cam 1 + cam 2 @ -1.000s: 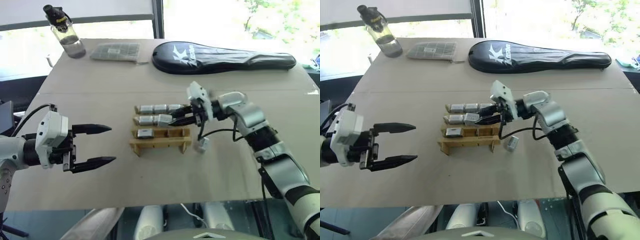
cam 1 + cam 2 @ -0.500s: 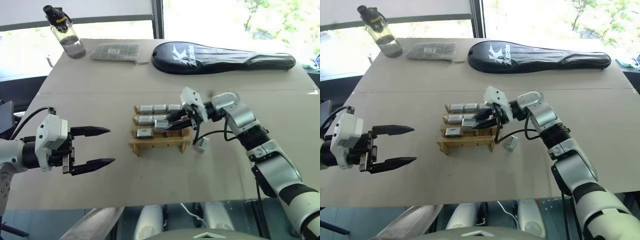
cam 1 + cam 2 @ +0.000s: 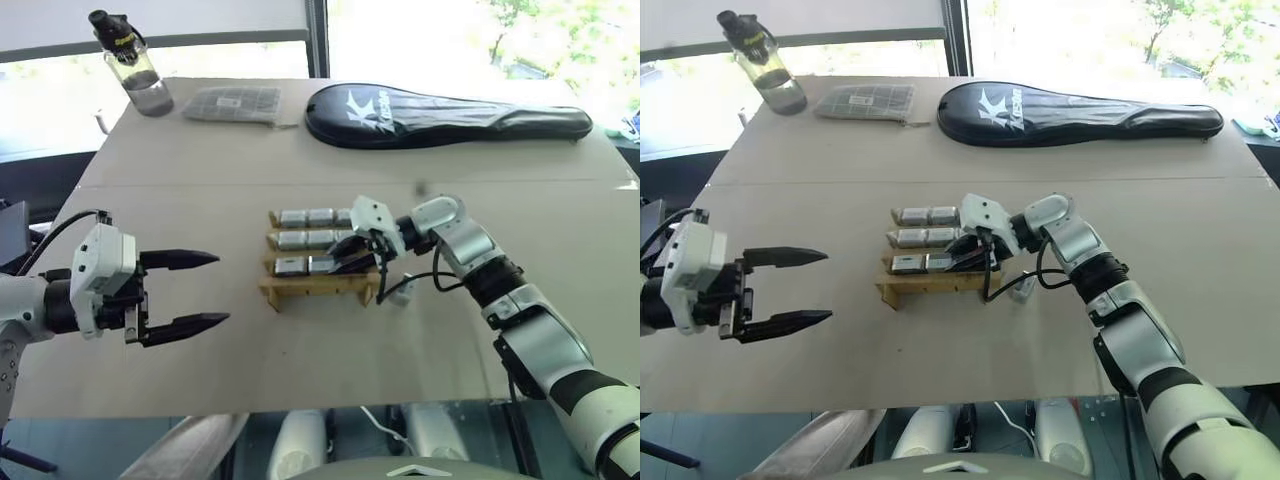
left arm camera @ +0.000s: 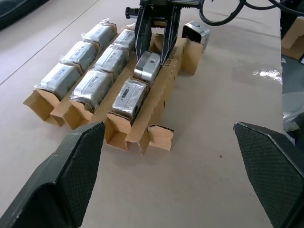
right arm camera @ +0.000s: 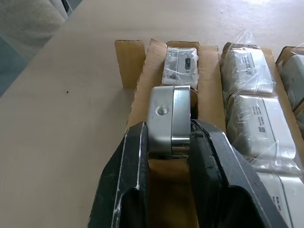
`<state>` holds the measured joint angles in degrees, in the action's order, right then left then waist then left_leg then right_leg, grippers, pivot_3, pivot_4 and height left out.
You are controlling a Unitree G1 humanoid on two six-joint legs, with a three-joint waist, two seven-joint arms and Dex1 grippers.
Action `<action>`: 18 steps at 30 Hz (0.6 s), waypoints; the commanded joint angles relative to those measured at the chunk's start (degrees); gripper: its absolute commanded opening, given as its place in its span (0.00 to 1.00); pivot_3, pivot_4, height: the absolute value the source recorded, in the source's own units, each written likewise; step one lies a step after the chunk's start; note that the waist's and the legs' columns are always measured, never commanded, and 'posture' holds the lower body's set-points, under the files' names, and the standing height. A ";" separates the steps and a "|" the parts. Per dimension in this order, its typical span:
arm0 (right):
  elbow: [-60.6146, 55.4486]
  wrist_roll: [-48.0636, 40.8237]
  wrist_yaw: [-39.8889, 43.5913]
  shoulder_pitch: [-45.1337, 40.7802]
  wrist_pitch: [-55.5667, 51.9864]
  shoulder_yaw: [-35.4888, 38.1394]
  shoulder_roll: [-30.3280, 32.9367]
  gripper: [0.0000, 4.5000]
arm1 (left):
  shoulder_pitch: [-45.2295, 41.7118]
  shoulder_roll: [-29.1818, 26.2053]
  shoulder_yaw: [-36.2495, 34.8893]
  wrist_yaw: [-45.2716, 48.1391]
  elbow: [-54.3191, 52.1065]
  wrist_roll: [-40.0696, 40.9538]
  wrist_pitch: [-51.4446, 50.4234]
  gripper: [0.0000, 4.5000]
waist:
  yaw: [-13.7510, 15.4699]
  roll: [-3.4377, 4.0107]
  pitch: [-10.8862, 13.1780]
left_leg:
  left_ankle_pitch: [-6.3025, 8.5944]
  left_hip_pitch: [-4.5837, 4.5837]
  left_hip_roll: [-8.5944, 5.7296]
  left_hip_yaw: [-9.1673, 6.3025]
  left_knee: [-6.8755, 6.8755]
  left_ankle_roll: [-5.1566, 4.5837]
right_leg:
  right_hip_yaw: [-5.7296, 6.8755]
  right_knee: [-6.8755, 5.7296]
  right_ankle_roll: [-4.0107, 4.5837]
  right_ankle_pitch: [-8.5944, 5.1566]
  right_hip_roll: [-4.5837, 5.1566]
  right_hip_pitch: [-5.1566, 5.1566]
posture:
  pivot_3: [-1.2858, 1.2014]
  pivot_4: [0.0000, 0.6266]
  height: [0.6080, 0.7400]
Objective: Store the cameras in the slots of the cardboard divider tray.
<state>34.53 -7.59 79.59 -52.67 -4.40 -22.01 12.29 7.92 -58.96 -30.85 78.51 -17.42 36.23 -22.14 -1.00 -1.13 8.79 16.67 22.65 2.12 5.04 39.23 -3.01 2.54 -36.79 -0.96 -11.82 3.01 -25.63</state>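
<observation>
The cardboard divider tray (image 3: 318, 289) stands at the table's middle. Wrapped silver cameras (image 3: 308, 217) fill its back row, others lie in the middle row (image 3: 300, 239), and one (image 3: 290, 265) sits in the front row's left slot. My right gripper (image 3: 345, 262) reaches in from the right, shut on a bare silver camera (image 5: 170, 118) held over the front row's middle slot, just right of the seated one (image 5: 181, 65). A loose camera (image 3: 402, 290) lies on the table right of the tray. My left gripper (image 3: 220, 288) hovers open left of the tray, holding nothing.
Along the table's back edge stand a water bottle (image 3: 135, 65), a flat grey gridded packet (image 3: 232, 103) and a long black racket cover (image 3: 440, 113). A black cable hangs from my right wrist beside the loose camera.
My right gripper has come down and towards the tray's front row, carrying the camera from above the middle row to the front middle slot. The left gripper has stayed put.
</observation>
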 commanded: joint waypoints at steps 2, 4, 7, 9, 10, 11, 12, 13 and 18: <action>0.28 0.33 0.15 -0.76 -1.60 0.72 -0.61 0.26 | -1.01 -0.59 0.09 -0.01 -0.33 0.45 0.05 1.00 | 0.00 0.00 0.00 | -0.01 -0.02 0.00 -0.01 0.00 0.01 | 0.00 -0.01 0.00 0.00 0.00 0.01 | 0.52 0.24 1.00; -0.26 -0.38 -0.23 -0.54 -2.17 1.55 -0.99 0.47 | -1.28 -0.68 0.32 -0.05 -0.18 0.45 -0.23 1.00 | 0.00 0.00 0.00 | -0.02 -0.03 0.00 -0.01 0.00 0.03 | 0.00 -0.03 0.00 0.00 -0.01 0.01 | 0.52 0.24 1.00; -5.30 -4.69 1.27 0.65 -6.08 4.17 -0.68 0.74 | -1.36 -0.88 0.58 -0.80 -0.70 0.72 -1.80 1.00 | -0.02 0.01 0.00 | -0.02 -0.03 0.00 -0.01 0.00 0.04 | 0.00 -0.04 0.00 0.00 -0.01 0.01 | 0.52 0.24 1.00; -11.65 -6.81 3.07 2.12 -10.34 4.37 1.21 0.74 | -1.77 -0.90 0.35 -1.34 -0.87 0.78 -2.23 1.00 | 0.07 0.02 0.01 | -0.02 -0.02 0.01 -0.02 -0.01 0.04 | 0.00 -0.03 0.00 0.00 0.00 0.00 | 0.52 0.24 1.00; -15.76 -7.42 2.54 3.31 -11.52 4.77 2.28 0.74 | -1.93 -0.97 0.12 -1.39 -0.96 0.92 -2.34 1.00 | 0.23 0.02 0.01 | -0.02 0.00 0.01 -0.03 -0.01 0.04 | 0.00 -0.01 0.00 0.00 0.00 0.00 | 0.52 0.24 1.00; -20.24 -8.33 1.57 4.70 -12.49 5.56 3.33 0.74 | -1.98 -1.10 -0.05 -1.38 -1.03 1.01 -2.52 1.00 | 0.29 0.02 0.01 | -0.02 0.02 0.00 -0.05 -0.01 0.03 | 0.03 0.00 0.00 0.00 0.03 0.00 | 0.52 0.24 1.00; -24.60 -9.32 0.69 6.01 -13.91 6.31 4.57 0.74 | -2.01 -1.22 -0.12 -1.25 -1.05 1.07 -2.60 1.00 | 0.33 0.01 0.00 | -0.02 0.05 -0.01 -0.07 -0.01 0.03 | 0.06 0.01 0.00 0.00 0.04 0.00 | 0.52 0.24 1.00; -29.30 -10.66 -0.18 7.38 -16.11 7.26 6.12 0.74 | -2.11 -1.36 0.01 -1.07 -1.02 1.09 -2.67 1.00 | 0.38 0.02 0.01 | -0.02 0.08 -0.01 -0.09 -0.01 0.04 | 0.08 0.03 0.00 0.00 0.06 0.00 | 0.52 0.24 1.00; -44.37 -15.10 -0.38 14.03 -22.11 11.72 16.62 0.74 | -4.91 -2.03 2.80 0.04 0.69 0.61 -2.13 1.00 | 0.50 -0.01 -0.01 | -0.01 0.06 -0.03 -0.11 0.01 0.04 | 0.12 0.03 0.00 0.00 0.08 0.02 | 0.52 0.24 1.00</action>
<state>-4.80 -20.87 78.34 -40.03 -25.86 -12.88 25.78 4.27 -59.83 -28.39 77.90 -17.06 36.24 -24.79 -0.49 -1.14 8.78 16.66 22.69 2.09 4.92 39.23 -2.97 2.67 -36.76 -0.96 -11.82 3.09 -25.59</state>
